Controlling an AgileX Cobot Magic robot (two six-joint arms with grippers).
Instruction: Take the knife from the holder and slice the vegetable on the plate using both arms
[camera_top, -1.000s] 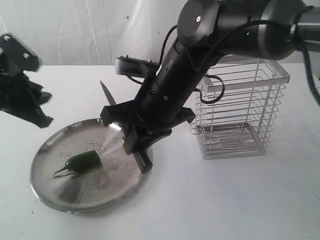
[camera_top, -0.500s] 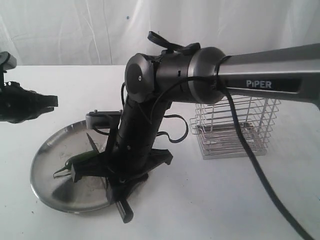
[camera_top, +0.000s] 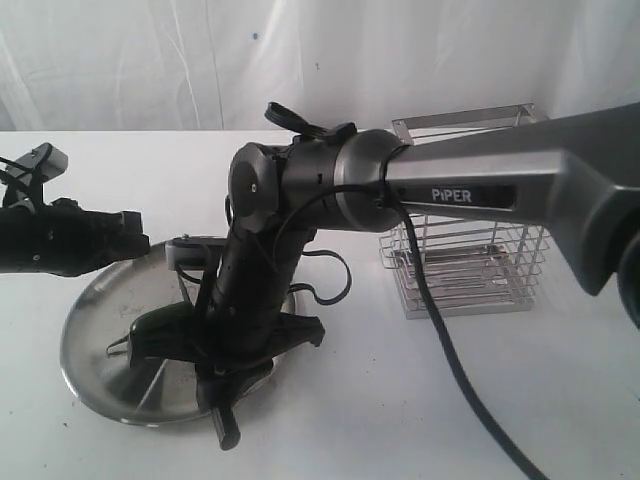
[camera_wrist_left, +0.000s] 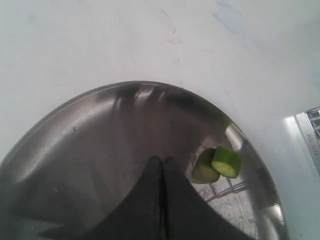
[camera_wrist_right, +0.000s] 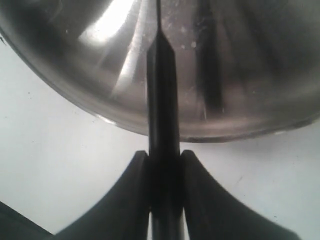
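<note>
Now the right claw (camera_wrist_right: 164, 159), pinching the knife (camera_wrist_right: 161, 100), has swung down onto the plate (camera_top: 85, 365) over the vegetable (camera_top: 160, 322). The left claw (camera_wrist_left: 162, 162) has snapped together, empty, at the plate's left rim, so slicing looks underway, unbraced.

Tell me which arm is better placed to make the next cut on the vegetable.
Right. The right pincer grips the knife, blade over the plate; the left pincer is shut and empty.
</note>
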